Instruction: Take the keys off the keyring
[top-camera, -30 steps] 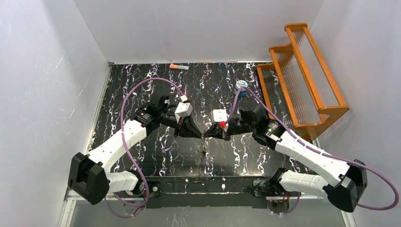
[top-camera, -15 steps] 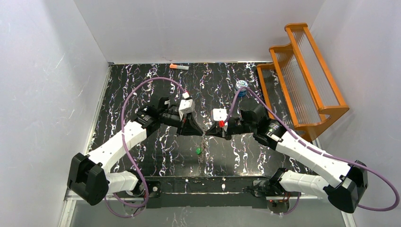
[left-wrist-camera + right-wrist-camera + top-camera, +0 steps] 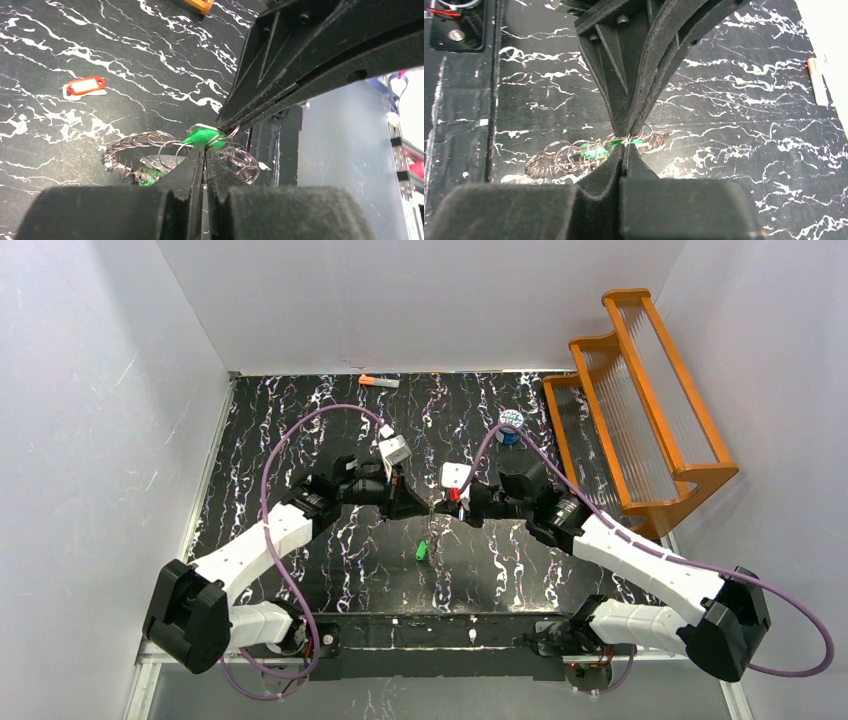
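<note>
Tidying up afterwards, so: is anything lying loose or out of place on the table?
Yes: one red key lies alone on the table, apart from the tangled keyring that the left gripper and right gripper pinch between them.

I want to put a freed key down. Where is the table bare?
Bare: the black marbled table's far left corner, beside the orange-and-grey stick; also between right arm and near edge. Crowded: the centre, where left gripper and right gripper pinch a tangle of silver wire rings.
</note>
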